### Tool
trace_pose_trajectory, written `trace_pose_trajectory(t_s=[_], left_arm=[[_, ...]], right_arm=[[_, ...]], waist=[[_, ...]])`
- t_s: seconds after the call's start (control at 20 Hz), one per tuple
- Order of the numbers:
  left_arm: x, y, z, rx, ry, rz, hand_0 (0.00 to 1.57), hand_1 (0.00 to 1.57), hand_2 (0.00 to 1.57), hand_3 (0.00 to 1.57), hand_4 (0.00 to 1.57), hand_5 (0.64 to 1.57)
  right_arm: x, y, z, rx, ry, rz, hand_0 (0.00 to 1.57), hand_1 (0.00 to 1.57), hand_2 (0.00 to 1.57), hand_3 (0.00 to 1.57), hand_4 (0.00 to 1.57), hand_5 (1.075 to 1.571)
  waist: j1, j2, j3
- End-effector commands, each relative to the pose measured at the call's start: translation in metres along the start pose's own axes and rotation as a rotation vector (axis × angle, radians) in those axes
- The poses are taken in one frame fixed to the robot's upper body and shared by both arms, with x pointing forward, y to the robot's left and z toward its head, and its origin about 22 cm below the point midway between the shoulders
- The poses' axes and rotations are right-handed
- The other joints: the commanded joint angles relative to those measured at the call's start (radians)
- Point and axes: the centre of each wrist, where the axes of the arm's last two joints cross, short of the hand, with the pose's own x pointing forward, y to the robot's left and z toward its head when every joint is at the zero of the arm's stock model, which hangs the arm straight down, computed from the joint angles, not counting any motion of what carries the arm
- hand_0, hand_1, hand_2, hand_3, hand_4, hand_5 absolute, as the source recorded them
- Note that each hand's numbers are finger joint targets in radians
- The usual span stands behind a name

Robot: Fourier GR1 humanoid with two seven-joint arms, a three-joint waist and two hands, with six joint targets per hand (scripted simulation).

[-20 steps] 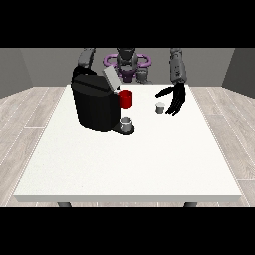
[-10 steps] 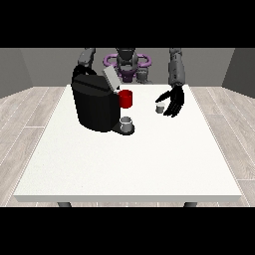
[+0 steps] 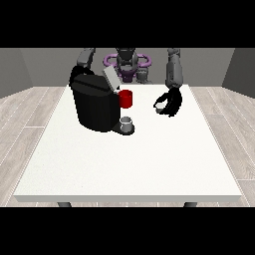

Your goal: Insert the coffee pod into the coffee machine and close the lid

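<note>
The white table (image 3: 129, 159) fills most of the view, with the robot (image 3: 127, 62) small behind its far edge. On the table's left part stands the black coffee machine (image 3: 94, 104), its grey lid (image 3: 110, 79) tilted up and open, a red part (image 3: 126, 98) at its front and a small grey cup (image 3: 127, 122) on its base.

Since the earlier frames, the hand at the view's right (image 3: 171, 102) has come in closer around the coffee pod (image 3: 159, 106), which stays on the table well to the right of the machine. The machine, lid and cup have not moved.

That hand's fingers now curl round the small pale pod, which shows just at their left edge; whether it is lifted off the table is hard to tell.

The hand at the view's left is partly hidden behind the machine; only its arm (image 3: 85, 59) and part of the hand show above, so I cannot tell how its fingers lie.
</note>
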Motion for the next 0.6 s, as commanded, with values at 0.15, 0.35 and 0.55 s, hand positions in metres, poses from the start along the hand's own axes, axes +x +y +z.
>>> trace_pose_trajectory(t_s=[0.15,0.35,0.55], left_arm=[[-0.002,0.008,-0.005,-0.019,0.012,-0.111,1.03,1.03,1.11,0.89,0.29,1.571],[-0.015,-0.009,0.005,0.018,-0.071,-0.112,1.27,1.27,1.40,1.36,0.51,1.571],[0.035,0.040,-0.027,-0.034,-0.188,-0.063,1.48,1.48,1.47,1.41,0.63,1.571]], right_arm=[[-0.014,-0.009,0.000,-0.009,0.012,-0.014,0.00,0.00,0.00,0.00,0.49,1.571],[0.003,-0.001,0.003,0.003,-0.007,-0.019,0.00,0.00,0.00,0.00,0.40,1.571],[-0.004,-0.006,-0.008,-0.024,0.042,-0.044,0.00,0.00,0.00,0.00,0.43,1.571]], waist=[[0.003,0.015,-0.0007],[-0.010,0.012,-0.0011],[0.004,-0.028,-0.0007]])
